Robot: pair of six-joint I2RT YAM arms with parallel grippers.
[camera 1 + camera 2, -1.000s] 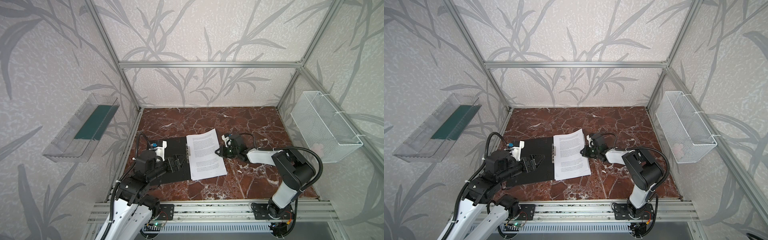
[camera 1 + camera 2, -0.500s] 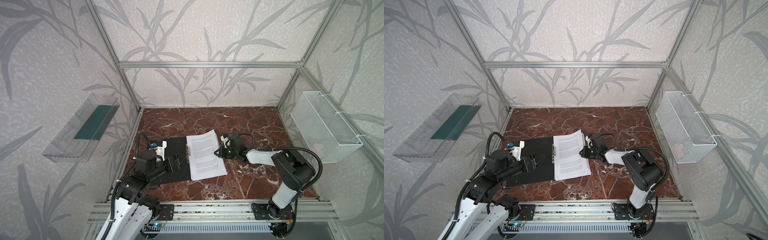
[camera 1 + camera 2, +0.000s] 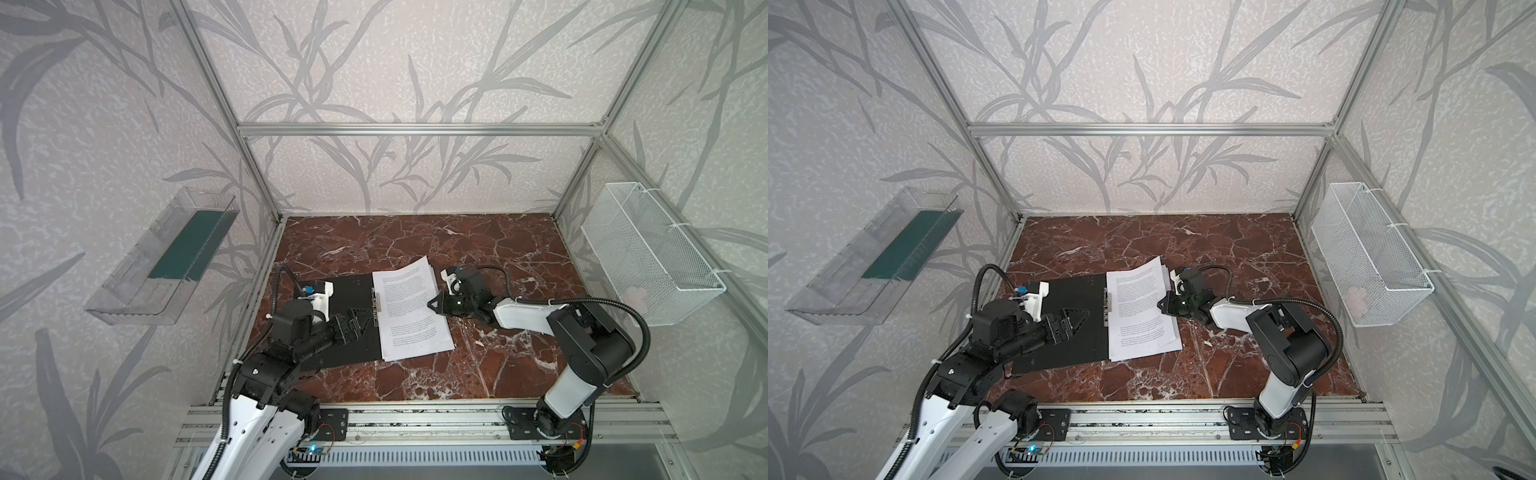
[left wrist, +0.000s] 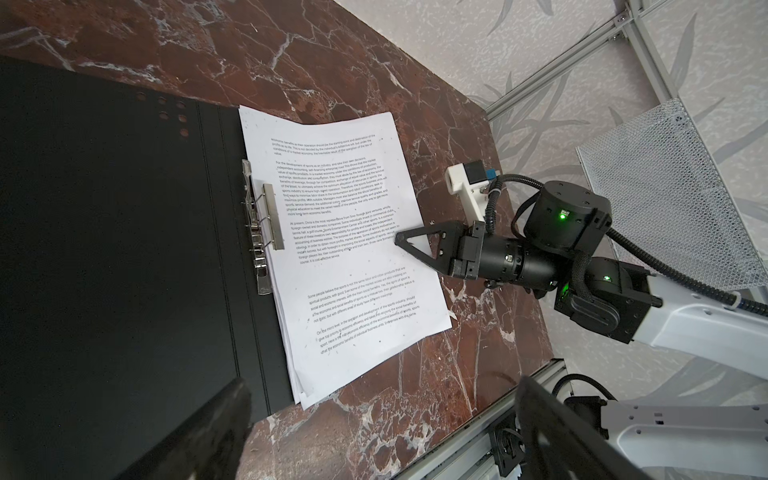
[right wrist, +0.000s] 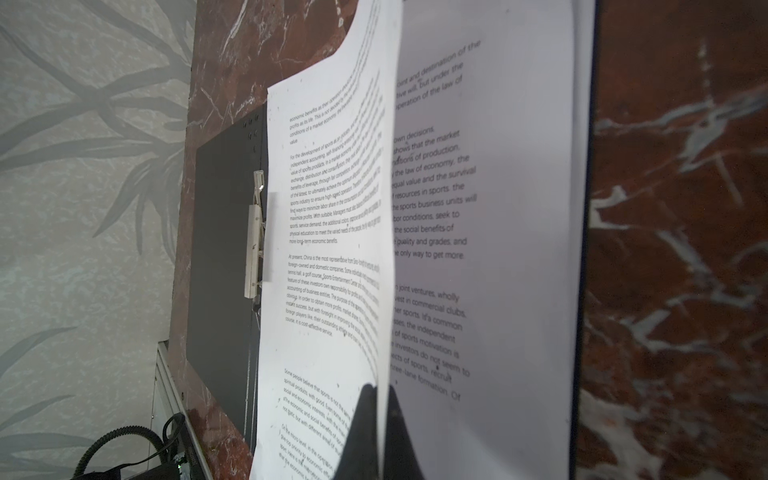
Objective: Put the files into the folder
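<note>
A clear tray (image 3: 162, 262) hangs on the left wall. On the marble table (image 3: 415, 245) the folder (image 3: 353, 291) lies open, black inside up. The left gripper (image 3: 359, 322) hovers over its left half with fingers spread wide, holding nothing. The clip bar (image 4: 272, 216) sits at the spine, along the left edge of the files (image 3: 409, 316), which lie stacked on the folder's right half. The right gripper (image 3: 432, 304) reaches in from the right, fingers pressed together, pinching the right edge of the top sheet (image 5: 332, 249), which curls up off the stack. A wire basket (image 3: 648, 257) hangs on the right wall.
</note>
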